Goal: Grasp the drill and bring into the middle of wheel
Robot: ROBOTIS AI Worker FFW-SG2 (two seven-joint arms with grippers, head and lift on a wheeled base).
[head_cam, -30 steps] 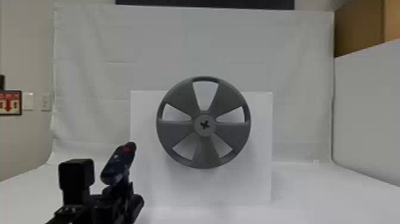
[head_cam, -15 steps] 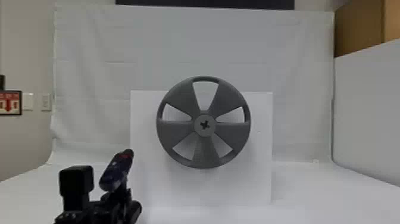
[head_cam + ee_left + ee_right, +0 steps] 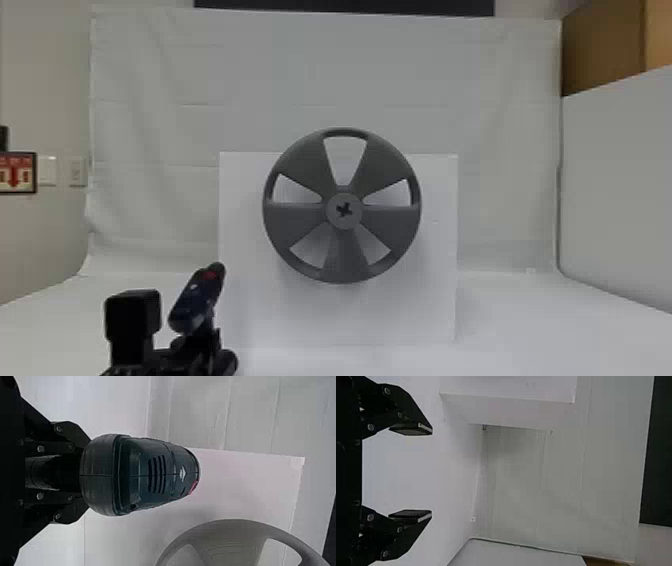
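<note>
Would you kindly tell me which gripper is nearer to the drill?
Left. The left gripper is shut on the drill, while the right gripper is open and empty, apart from it, off to the robot's right.

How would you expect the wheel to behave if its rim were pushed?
The wheel looks stiff: its round rim shows no sag. Its five openings suggest it may be light for its size. Being round about a hub, it might turn.
</note>
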